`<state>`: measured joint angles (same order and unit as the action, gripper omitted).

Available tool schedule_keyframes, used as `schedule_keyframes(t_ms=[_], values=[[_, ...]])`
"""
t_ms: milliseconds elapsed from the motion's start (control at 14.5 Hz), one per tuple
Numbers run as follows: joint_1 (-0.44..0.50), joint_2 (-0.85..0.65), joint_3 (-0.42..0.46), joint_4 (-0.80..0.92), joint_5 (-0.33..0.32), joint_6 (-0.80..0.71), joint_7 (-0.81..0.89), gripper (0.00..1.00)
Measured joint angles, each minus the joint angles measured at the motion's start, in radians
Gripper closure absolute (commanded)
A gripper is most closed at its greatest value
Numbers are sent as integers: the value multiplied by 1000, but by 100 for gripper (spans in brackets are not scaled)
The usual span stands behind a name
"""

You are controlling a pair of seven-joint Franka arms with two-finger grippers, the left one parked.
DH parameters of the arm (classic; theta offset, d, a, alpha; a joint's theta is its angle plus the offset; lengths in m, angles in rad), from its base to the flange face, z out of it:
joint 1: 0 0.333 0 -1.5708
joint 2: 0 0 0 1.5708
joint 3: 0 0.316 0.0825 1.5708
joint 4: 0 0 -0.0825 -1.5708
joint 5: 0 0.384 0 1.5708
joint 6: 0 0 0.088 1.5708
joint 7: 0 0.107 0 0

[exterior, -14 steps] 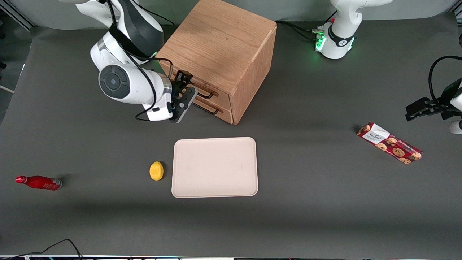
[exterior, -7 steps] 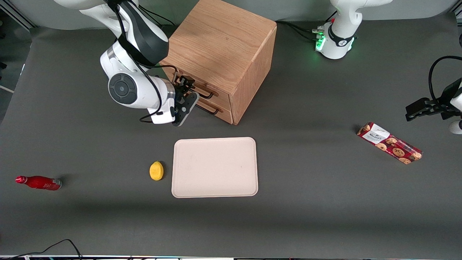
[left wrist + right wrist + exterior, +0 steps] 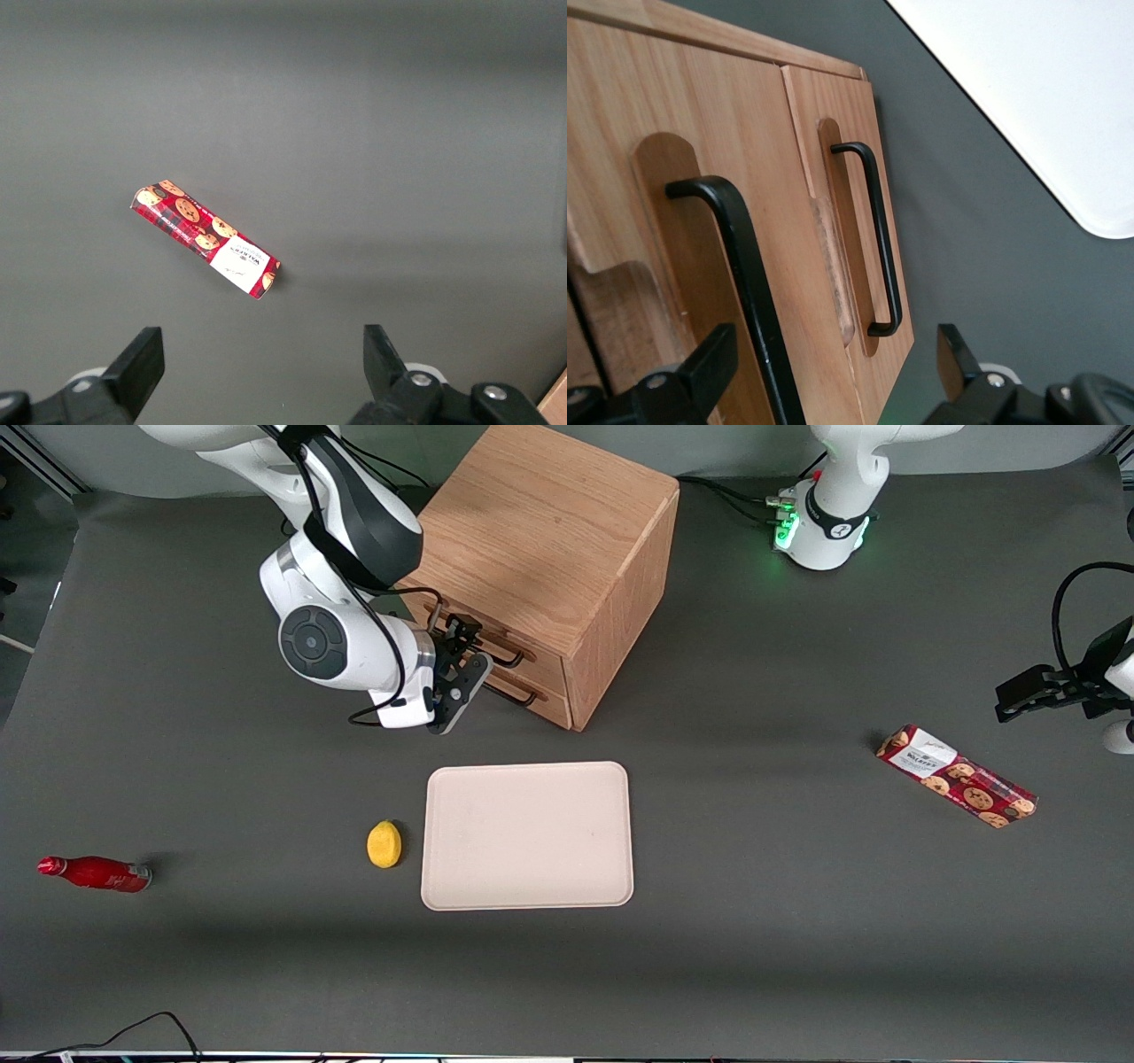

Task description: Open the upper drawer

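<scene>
**Right arm reaching down, fingers spread**

Your right arm comes in from the working end of the table, elbow joint high and forearm sloping down. The wrist is bent so the gripper [image 3: 462, 657] points mostly downward, well above the tabletop. Its two black fingers [image 3: 709, 367] stand apart, jaws wide, with nothing clamped between them. The white wrist housing hangs just nearer the front camera than the fingers, and a black cable loops around it.
</scene>
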<state>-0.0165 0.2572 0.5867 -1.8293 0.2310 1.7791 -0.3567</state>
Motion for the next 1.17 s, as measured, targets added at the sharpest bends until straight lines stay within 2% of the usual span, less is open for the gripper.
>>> schedule_keyframes(t_ms=[552, 828, 1172], values=[[2, -43, 5, -70, 12, 69, -3, 0], [-3, -43, -11, -78, 12, 84, -58, 0], [-7, -35, -47, -70, -27, 91, -78, 0]])
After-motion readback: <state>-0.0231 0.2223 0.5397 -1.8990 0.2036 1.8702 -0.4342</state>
